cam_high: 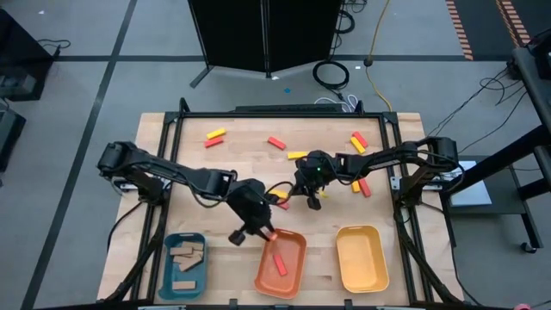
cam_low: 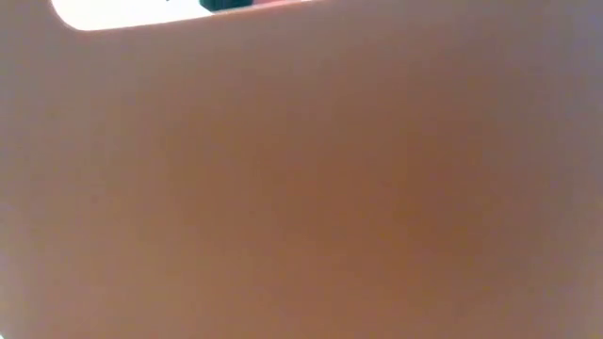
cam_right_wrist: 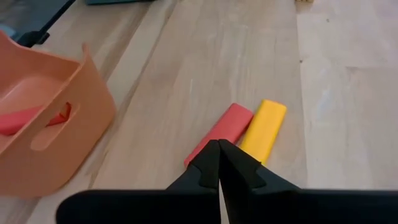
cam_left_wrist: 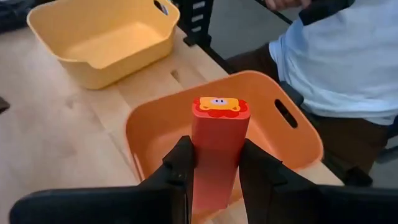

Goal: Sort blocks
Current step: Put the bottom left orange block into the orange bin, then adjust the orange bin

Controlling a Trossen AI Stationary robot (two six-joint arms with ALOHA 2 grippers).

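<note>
Left wrist view: nearest the lens, my left gripper (cam_left_wrist: 214,168) pinches a red block (cam_left_wrist: 217,146) between its two fingers (cam_left_wrist: 181,163), the block's long axis running crosswise to the fingers, its end toward the lens bearing a small printed face. That end is seen against the inside of the orange tray (cam_left_wrist: 273,134); the yellow tray (cam_left_wrist: 102,37) stands beyond, well apart. A person in a pale shirt (cam_left_wrist: 339,59) sits past the table edge.

Right wrist view: my right gripper (cam_right_wrist: 219,163) has its fingers pressed together on nothing, tips over the near ends of a red and a yellow block (cam_right_wrist: 264,127) lying side by side and touching, their long axes pointing away from the gripper.

High view: the left gripper (cam_high: 258,228) hangs at the orange tray's upper left corner, one red block already lying inside; the blue tray (cam_high: 169,275) holds tan blocks. The right gripper (cam_high: 312,198) is at mid-table. I judge the left arm nearer the release.

Low view: filled by an orange blur, nothing to tell
</note>
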